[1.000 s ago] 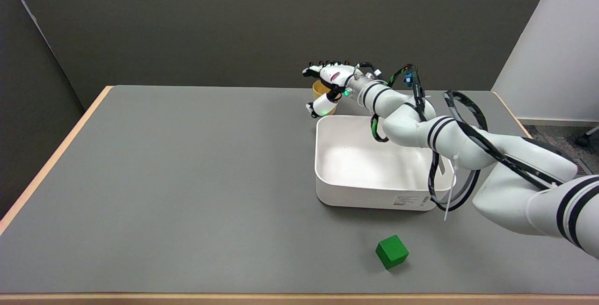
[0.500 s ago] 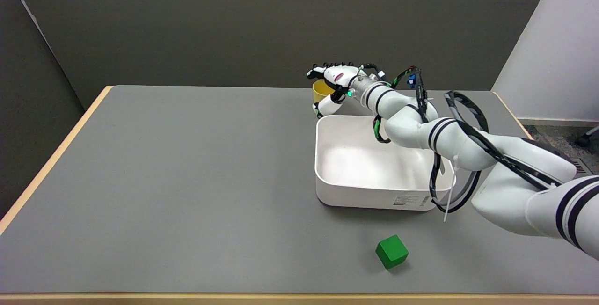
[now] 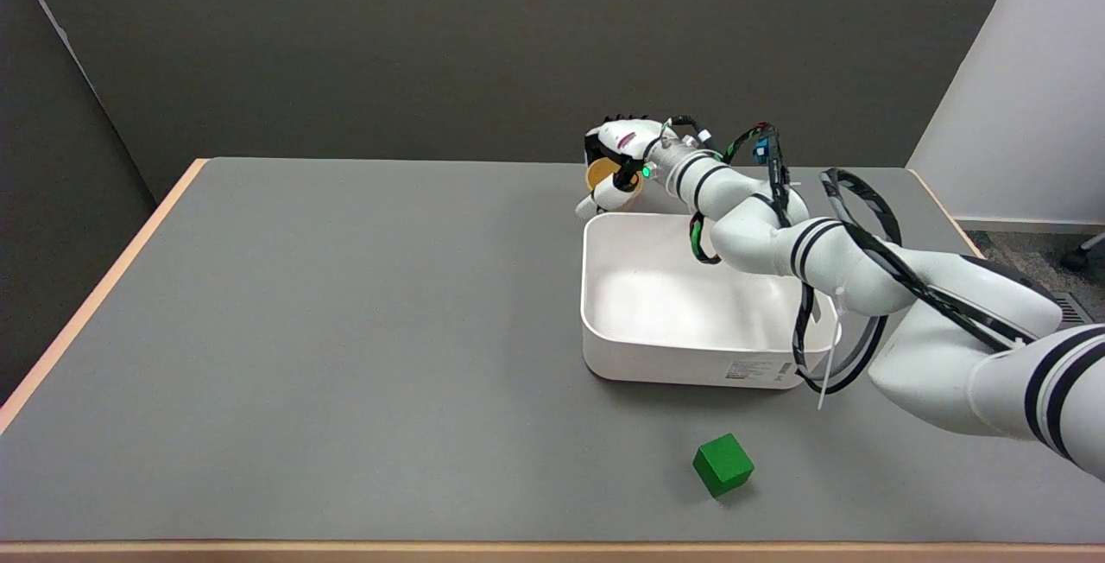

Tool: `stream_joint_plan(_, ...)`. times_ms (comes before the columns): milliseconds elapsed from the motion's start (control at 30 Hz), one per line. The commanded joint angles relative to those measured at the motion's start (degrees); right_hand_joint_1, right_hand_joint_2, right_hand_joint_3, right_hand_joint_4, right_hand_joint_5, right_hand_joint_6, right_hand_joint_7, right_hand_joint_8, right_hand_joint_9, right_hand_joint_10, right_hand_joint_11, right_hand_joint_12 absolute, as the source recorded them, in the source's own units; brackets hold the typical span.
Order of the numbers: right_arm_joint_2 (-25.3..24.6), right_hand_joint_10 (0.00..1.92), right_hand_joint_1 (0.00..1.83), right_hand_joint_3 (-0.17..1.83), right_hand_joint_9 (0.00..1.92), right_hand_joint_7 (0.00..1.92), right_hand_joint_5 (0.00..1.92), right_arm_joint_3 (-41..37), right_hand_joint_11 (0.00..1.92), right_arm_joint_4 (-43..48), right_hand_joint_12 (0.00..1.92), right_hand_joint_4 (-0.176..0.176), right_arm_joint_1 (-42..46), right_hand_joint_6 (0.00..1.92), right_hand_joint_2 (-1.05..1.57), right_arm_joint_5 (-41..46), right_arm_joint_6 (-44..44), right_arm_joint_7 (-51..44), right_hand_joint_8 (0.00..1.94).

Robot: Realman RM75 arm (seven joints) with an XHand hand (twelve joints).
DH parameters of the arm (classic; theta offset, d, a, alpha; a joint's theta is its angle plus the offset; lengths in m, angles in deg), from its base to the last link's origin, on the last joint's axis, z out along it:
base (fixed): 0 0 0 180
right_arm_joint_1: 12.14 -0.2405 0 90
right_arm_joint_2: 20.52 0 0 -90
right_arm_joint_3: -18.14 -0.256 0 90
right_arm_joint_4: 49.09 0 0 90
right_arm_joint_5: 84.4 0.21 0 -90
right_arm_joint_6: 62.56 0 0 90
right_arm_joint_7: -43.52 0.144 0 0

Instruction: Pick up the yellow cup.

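**Right hand closed around the yellow cup at the far side of the bench**

Nearest to the camera, one green cube [image 3: 722, 464] lies alone on the grey bench [image 3: 302, 330], well apart from everything else. Behind it stands one white rectangular tub [image 3: 691, 304]. On its near wall there is a small label [image 3: 760, 369], but the print is too small to read.

The right arm [image 3: 863, 274] enters from the lower right and stretches across and above the tub, toward the far edge of the bench. It is white with black bands, and black cables loop along it. A small green light [image 3: 646, 171] shines at the wrist.

Just beyond the far left corner of the tub, the right hand [image 3: 617, 164] wraps the one yellow cup [image 3: 602, 173]. The fingers [image 3: 604, 138] curl over the top side of the cup and the thumb [image 3: 609, 195] presses from below, so the cup is gripped. Its open mouth is turned partly toward the camera. I cannot tell whether the cup touches the bench.
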Motion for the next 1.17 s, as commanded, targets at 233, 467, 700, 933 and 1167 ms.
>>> stream_joint_plan(233,0.1,1.46,1.33,0.25,0.79,0.78,0.55,-0.1,0.76,0.7,1.67,-0.135,0.3,1.57,1.12,-0.2,1.3,-0.1,1.33)
stream_joint_plan(467,0.4,1.45,1.33,0.25,0.8,0.79,0.56,-0.7,0.75,2.8,1.66,-0.142,0.3,1.55,1.12,-0.4,1.6,-0.2,1.32)
stream_joint_plan(700,3.7,1.44,1.34,0.2,0.81,0.81,0.57,-4.2,0.76,15.2,1.62,-0.149,-0.5,1.53,1.14,-3.1,0.2,-1.4,1.3)
stream_joint_plan(933,11.1,1.43,1.35,0.23,0.83,0.83,0.59,-14.3,0.79,32.6,1.63,-0.156,2.7,1.5,1.11,-5.9,-4.8,-7.7,1.26)
stream_joint_plan(1167,18.2,1.43,1.35,0.23,0.83,0.84,0.6,-17.9,0.81,46.2,1.62,-0.151,3.7,1.51,1.11,-5.9,-13.9,-8.4,1.25)
